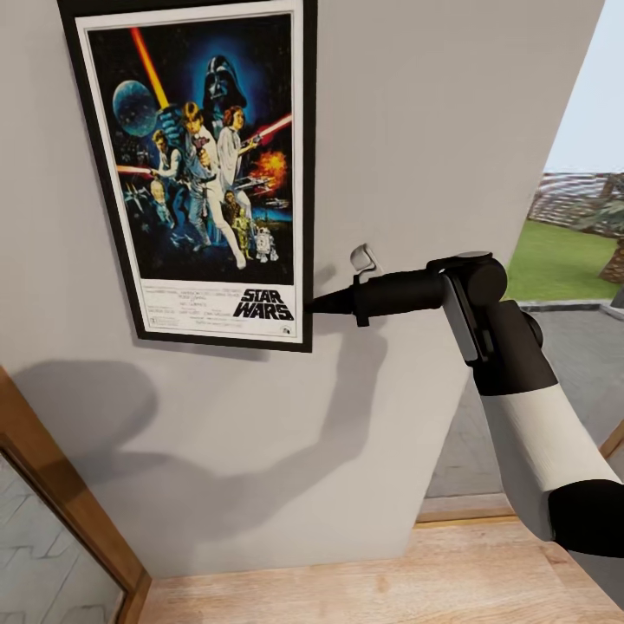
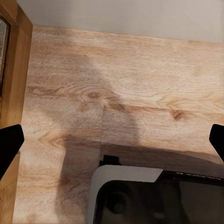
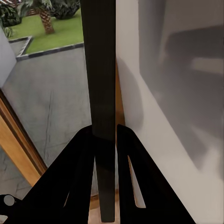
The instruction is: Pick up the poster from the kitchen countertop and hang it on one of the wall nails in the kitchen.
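Right jaws clenched on the poster's (image 1: 201, 165) lower right frame edge, flat against the wall (image 1: 433, 130); left jaws spread wide.

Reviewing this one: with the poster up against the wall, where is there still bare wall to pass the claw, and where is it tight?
Bare wall runs right of the poster to the wall's outer edge, and below the frame to the wood floor. It is tight at the poster's lower right edge, where the right claw grips the frame. The wooden door frame bounds the lower left.
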Controlling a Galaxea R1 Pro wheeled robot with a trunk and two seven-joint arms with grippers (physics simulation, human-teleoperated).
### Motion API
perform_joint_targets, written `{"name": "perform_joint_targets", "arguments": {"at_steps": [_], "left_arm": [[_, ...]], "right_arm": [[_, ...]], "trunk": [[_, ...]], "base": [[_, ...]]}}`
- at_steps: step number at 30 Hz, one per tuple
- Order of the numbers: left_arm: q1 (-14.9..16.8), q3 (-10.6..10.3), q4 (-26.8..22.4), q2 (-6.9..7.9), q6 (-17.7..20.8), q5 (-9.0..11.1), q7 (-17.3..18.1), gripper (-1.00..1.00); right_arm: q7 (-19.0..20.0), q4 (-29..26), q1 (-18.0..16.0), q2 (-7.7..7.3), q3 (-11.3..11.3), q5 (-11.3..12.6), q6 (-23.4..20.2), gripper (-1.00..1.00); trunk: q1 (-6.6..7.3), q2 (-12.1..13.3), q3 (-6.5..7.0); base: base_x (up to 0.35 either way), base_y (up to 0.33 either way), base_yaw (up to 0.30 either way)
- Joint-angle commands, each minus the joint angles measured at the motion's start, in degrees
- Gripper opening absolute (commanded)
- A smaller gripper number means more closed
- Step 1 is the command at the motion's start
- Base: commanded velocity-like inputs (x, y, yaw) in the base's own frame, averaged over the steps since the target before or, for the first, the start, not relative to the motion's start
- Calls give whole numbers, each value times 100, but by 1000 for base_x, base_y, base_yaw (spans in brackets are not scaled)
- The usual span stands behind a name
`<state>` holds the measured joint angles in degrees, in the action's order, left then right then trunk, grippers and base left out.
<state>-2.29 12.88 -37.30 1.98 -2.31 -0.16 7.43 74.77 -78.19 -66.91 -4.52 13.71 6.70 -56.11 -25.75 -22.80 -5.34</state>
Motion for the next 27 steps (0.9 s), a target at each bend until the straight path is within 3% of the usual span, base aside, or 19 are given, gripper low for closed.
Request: {"name": "perform_joint_targets", "arguments": {"at_steps": [1, 27], "left_arm": [[1, 22, -5, -3, -6, -2, 39, 100], [1, 22, -5, -3, -6, -2, 39, 100]], "right_arm": [[-16, 1, -7, -5, 9, 42, -49, -100], [-16, -3, -1, -6, 13, 50, -41, -100]], "trunk": [[-4, -12, -11], [-4, -12, -11]], "base": [[0, 38, 0], [0, 4, 0]]}}
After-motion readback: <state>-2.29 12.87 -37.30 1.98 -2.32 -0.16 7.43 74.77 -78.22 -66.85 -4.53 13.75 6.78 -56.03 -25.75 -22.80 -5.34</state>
